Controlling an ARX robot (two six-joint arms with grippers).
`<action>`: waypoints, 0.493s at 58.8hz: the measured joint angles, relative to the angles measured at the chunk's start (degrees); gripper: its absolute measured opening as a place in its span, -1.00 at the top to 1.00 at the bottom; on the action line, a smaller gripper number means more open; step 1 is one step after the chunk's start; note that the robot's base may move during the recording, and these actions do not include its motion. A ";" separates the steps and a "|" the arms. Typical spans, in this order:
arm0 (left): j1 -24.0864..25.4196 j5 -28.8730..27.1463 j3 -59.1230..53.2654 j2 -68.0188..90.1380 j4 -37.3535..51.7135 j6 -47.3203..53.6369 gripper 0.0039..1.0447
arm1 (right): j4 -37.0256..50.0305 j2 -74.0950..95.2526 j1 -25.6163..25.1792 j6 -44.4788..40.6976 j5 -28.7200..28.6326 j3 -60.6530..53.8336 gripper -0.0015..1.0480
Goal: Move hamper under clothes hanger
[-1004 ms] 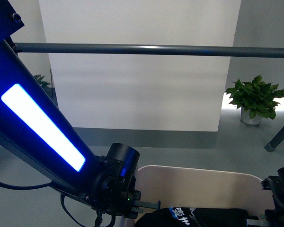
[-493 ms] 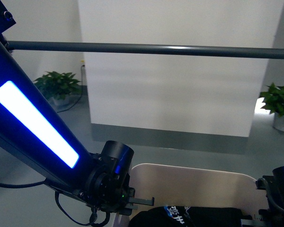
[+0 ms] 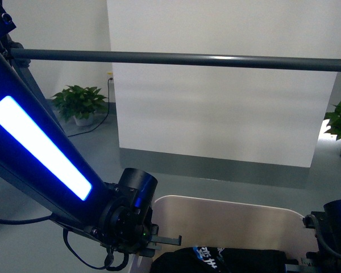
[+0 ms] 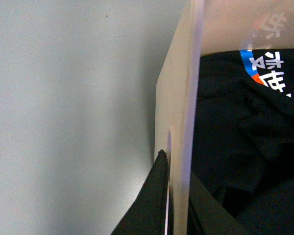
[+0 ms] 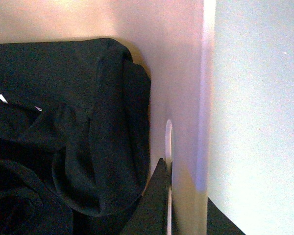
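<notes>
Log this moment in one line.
left gripper shut on hamper; right gripper shut on hamper; clothes hanger bar ahead; black garment inside

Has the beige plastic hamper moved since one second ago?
Yes. The beige plastic hamper has shifted left against the white wall panel: its left corner now sits nearer the panel's left edge.

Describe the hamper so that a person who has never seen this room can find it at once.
Find the long grey bar of the clothes hanger crossing the front view before the white wall. Lower down, at the bottom edge of that view, stands the hamper. It alone is a beige tub with a rounded rim, holding a black garment with blue-and-white print.
</notes>
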 joint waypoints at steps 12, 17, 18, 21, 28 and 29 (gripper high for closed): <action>0.22 -0.31 0.00 0.00 0.00 0.00 0.93 | 0.00 0.00 0.11 0.00 -0.39 0.00 0.95; 0.35 -0.33 0.00 0.00 0.00 0.00 0.93 | 0.00 0.00 0.31 -0.02 -0.39 0.00 0.95; 0.39 -0.33 0.00 0.00 0.00 0.00 0.93 | 0.00 0.00 0.35 0.00 -0.39 0.00 0.95; 0.48 -0.31 0.00 0.00 0.00 0.00 0.93 | 0.00 0.00 0.39 0.00 -0.42 0.00 0.95; 0.50 -0.31 0.00 0.00 0.00 0.00 0.93 | 0.00 0.00 0.39 0.00 -0.46 0.00 0.95; 0.50 -0.31 0.00 0.00 0.00 0.00 0.93 | 0.00 0.00 0.39 0.00 -0.44 0.00 0.95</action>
